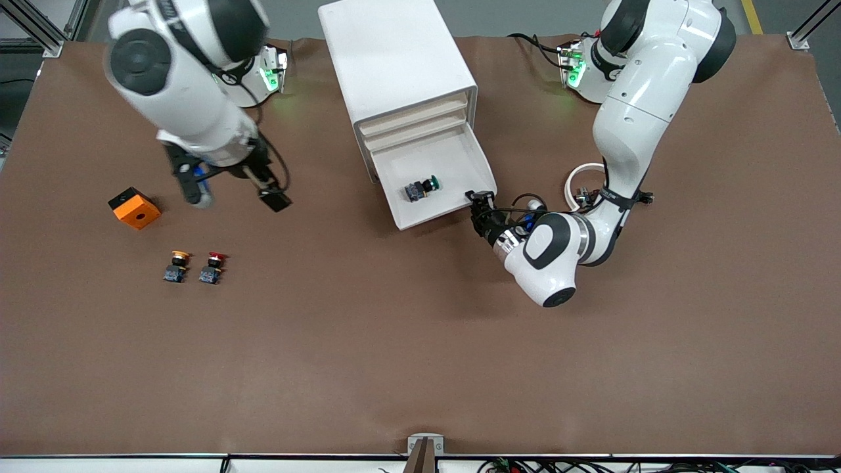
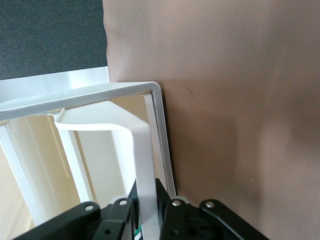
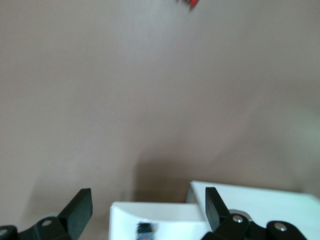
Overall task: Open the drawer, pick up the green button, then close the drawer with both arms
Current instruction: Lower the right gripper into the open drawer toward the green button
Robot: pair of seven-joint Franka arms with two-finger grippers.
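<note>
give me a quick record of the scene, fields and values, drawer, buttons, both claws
drawer: bottom one of white cabinet, pulled open
green button: lying in the drawer
left claw: shut on drawer front
right claw: open, over bare table
yellow button, red button: side by side on table
orange block: toward right arm's end

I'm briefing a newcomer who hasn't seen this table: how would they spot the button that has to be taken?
Find the white drawer cabinet standing between the two arm bases; its lowest drawer is pulled out. The button lies inside it on its side. Its cap is green, unlike the yellow-capped button and red-capped button out on the table.
</note>
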